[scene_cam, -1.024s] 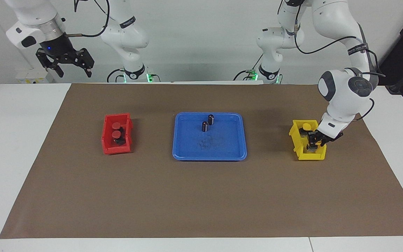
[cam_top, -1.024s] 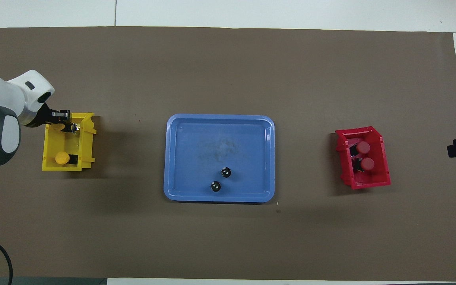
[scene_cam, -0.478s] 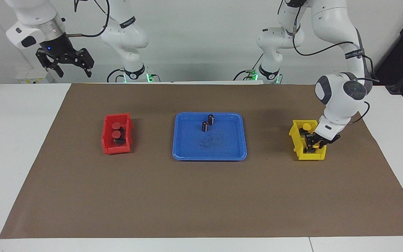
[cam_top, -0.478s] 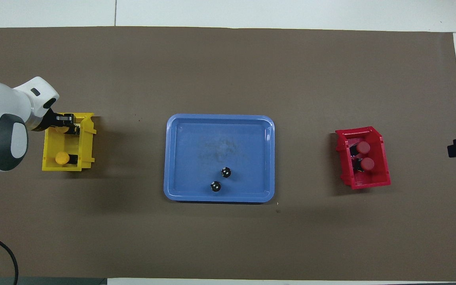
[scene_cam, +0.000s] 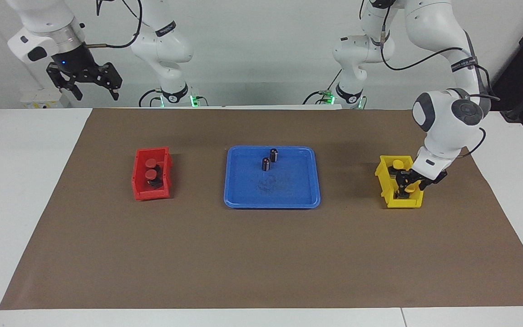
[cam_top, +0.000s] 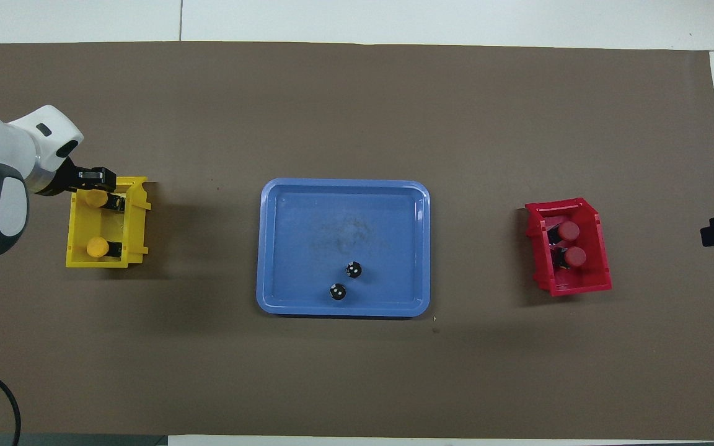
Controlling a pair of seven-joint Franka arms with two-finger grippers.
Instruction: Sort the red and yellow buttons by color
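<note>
Two red buttons (scene_cam: 151, 168) (cam_top: 571, 243) lie in the red bin (scene_cam: 141, 193) (cam_top: 574, 288) toward the right arm's end. Two yellow buttons lie in the yellow bin (scene_cam: 404, 203) (cam_top: 96, 263) toward the left arm's end, one (scene_cam: 397, 163) (cam_top: 96, 247) nearer to the robots, the other (scene_cam: 410, 184) (cam_top: 95, 198) farther. My left gripper (scene_cam: 409, 186) (cam_top: 93, 183) is open, low over the farther yellow button, with its fingers on either side of it. My right gripper (scene_cam: 92, 93) is open and empty, waiting high above its end of the table.
A blue tray (scene_cam: 270, 200) (cam_top: 344, 204) sits mid-table between the bins. Two small black cylinders (scene_cam: 269, 159) (cam_top: 345, 280) with silvery tops stand in its part nearer to the robots. A brown mat covers the table.
My left gripper has risen slightly and drawn back in the yellow bin. The farther yellow button's cap now shows below it. The right arm has barely moved.
</note>
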